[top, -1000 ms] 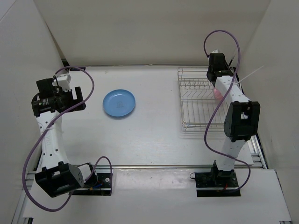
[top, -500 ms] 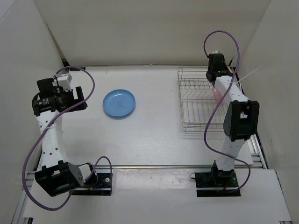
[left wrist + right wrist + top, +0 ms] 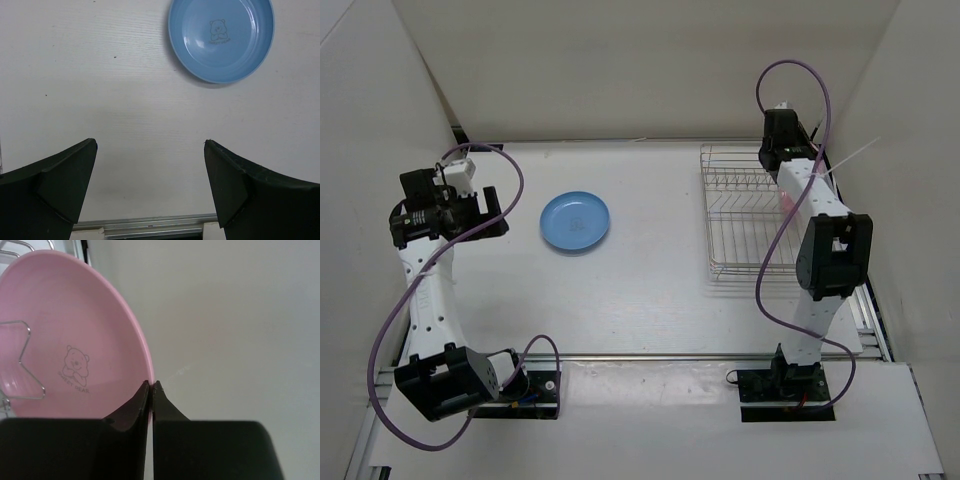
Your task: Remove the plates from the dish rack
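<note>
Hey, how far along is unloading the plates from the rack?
Done: the blue plate lies flat on the table. In hand: the right arm's jaws are closed on the pink plate's rim in the rack. Left: lifting it out and setting it down.

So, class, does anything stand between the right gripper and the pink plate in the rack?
Nothing visible does. The right gripper is shut on the rim of the pink plate; a wire of the dish rack crosses the plate's face, away from the grip.
</note>
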Action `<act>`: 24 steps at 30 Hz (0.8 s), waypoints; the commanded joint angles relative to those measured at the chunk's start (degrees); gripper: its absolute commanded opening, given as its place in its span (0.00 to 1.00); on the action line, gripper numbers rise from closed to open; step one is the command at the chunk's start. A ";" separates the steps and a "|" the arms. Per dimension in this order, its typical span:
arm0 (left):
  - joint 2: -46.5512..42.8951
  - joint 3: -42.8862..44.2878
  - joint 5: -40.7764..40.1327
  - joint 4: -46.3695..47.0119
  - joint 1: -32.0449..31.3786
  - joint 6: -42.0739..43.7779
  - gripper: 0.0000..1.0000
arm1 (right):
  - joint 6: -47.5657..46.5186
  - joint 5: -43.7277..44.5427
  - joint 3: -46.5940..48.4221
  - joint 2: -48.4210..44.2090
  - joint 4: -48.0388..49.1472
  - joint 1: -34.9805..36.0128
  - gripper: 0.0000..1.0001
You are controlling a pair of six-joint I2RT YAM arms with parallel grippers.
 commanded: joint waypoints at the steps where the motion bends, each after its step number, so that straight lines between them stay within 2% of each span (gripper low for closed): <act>1: -0.66 -0.78 2.41 0.81 0.31 -0.10 1.00 | -3.32 5.88 5.77 -0.22 -0.09 0.88 0.00; 11: -0.13 0.98 3.91 -0.07 0.31 -0.10 1.00 | -9.91 8.52 5.34 -7.50 6.32 2.02 0.00; 13: -0.13 0.98 1.72 1.07 0.31 -1.24 1.00 | -10.53 9.05 4.82 -8.04 8.25 2.02 0.00; 17: 1.01 0.98 0.39 1.87 0.31 -2.12 1.00 | -19.55 11.07 2.01 -10.06 18.78 2.02 0.00; 19: 1.01 0.98 0.39 2.39 0.31 -2.12 1.00 | -20.47 11.07 1.47 -11.46 22.05 2.02 0.00; 20: 1.53 0.98 1.09 2.39 0.31 -2.12 1.00 | -18.64 11.07 2.34 -12.78 19.71 2.02 0.00; 21: 1.54 1.58 1.88 3.00 0.31 -2.12 1.00 | -11.05 8.98 6.27 -13.48 14.90 2.02 0.00; 22: 1.54 2.20 1.89 3.70 -0.65 -2.12 1.00 | -5.75 6.96 8.74 -14.19 2.76 2.54 0.00; 23: 2.23 2.73 2.84 3.71 -1.35 -2.12 1.00 | -0.31 3.37 11.21 -16.02 -4.41 3.16 0.00; 24: 2.24 3.34 6.77 3.71 -2.06 -1.60 1.00 | 10.02 -1.97 13.58 -17.17 -11.35 3.16 0.00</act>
